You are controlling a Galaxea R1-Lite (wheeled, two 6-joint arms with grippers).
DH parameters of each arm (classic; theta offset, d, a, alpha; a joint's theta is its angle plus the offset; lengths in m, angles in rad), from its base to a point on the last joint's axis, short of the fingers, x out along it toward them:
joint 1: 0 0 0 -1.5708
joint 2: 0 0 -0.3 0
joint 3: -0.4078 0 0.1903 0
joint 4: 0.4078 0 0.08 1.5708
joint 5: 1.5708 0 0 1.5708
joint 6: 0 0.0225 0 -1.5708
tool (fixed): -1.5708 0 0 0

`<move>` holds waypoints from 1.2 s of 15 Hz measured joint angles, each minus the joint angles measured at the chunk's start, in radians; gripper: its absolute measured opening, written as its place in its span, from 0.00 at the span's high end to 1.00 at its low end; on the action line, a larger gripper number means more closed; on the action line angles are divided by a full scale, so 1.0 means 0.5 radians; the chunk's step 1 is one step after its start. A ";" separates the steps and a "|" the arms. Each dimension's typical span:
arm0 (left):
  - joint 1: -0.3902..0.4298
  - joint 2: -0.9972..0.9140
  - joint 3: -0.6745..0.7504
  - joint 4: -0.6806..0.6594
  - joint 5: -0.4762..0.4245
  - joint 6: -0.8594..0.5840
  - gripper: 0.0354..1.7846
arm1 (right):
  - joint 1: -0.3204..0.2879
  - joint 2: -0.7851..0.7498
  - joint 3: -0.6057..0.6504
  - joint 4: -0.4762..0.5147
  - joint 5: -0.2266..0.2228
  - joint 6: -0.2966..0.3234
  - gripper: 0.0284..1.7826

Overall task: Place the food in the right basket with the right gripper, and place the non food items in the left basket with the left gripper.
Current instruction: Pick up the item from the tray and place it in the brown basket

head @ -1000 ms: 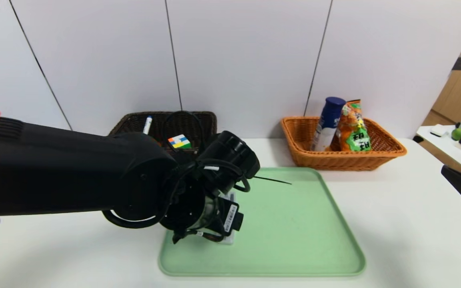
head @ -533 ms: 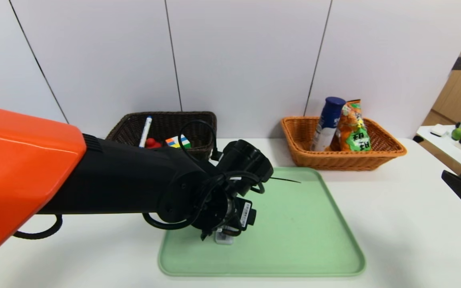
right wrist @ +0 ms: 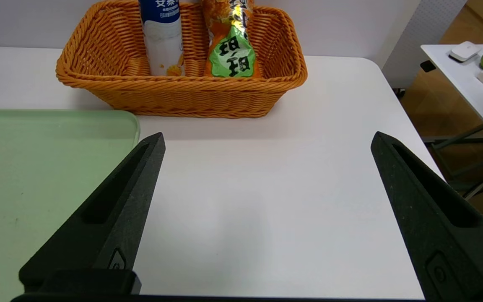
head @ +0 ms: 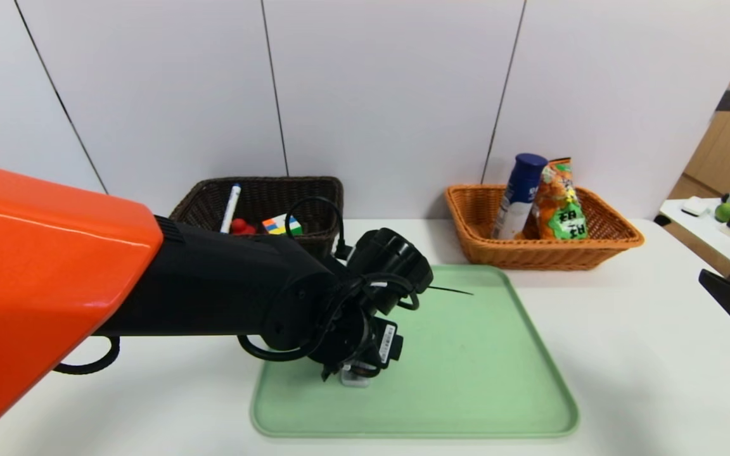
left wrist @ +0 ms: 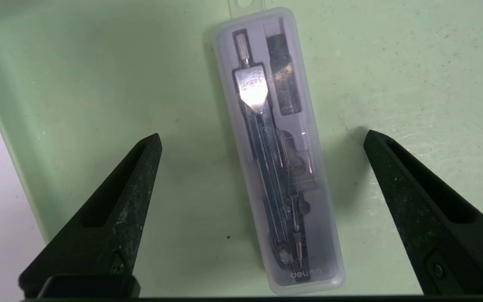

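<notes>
1. The left gripper (left wrist: 262, 140) is hanging low over the pale green plastic tray (head: 498, 380), its jaws spread wide on either side of the slim grey transparent case (left wrist: 277, 155), which is lying flat near the tray's left edge.
2. For a good grip it should be descending until the fingertips (left wrist: 151, 144) are bracketing the case's narrow width at mid-length, then closing evenly.
3. The right gripper (right wrist: 266, 140) is idling wide apart over the white table (right wrist: 266, 209).

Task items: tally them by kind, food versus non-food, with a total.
Food: 2, the bottle and snack bag.
Non-food: 4, the marker, duck, puzzle cube and clear case.
Total: 6
</notes>
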 joint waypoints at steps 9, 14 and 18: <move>0.012 0.007 0.048 0.012 0.009 0.002 0.15 | 0.002 -0.001 0.002 0.002 0.000 -0.006 0.05; 0.009 0.012 0.057 0.020 0.057 0.016 0.49 | 0.004 -0.001 0.003 0.001 0.020 -0.009 0.05; 0.011 0.014 0.062 0.020 0.063 0.017 0.69 | 0.004 -0.005 0.003 -0.001 0.023 -0.011 0.05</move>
